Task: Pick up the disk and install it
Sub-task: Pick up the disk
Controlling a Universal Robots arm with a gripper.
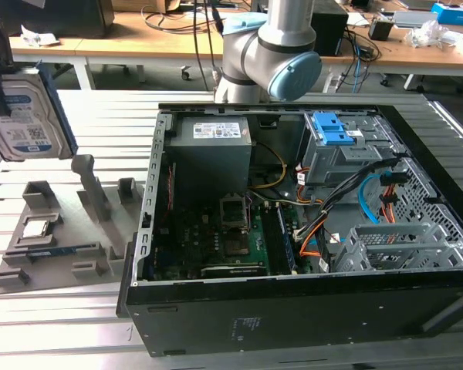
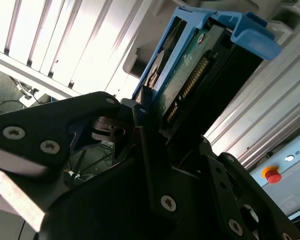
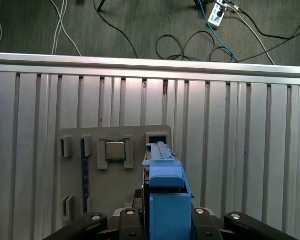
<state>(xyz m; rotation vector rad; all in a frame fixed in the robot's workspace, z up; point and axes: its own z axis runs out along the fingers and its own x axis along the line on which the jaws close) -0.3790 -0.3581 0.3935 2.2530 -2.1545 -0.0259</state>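
Clamps the disk firmly in the gripper; hangs it at upper left of the exterior view, long axis roughly upright, above the grey tray; well apart from the computer case at right.

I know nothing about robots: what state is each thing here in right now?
disk: held in the air, clear of the table, gripped by the end effector.
end effector: shut on the disk.
computer case: lying on its side, open on top.
square chip: seated in a pocket of the grey tray.
grey tray: flat on the table.
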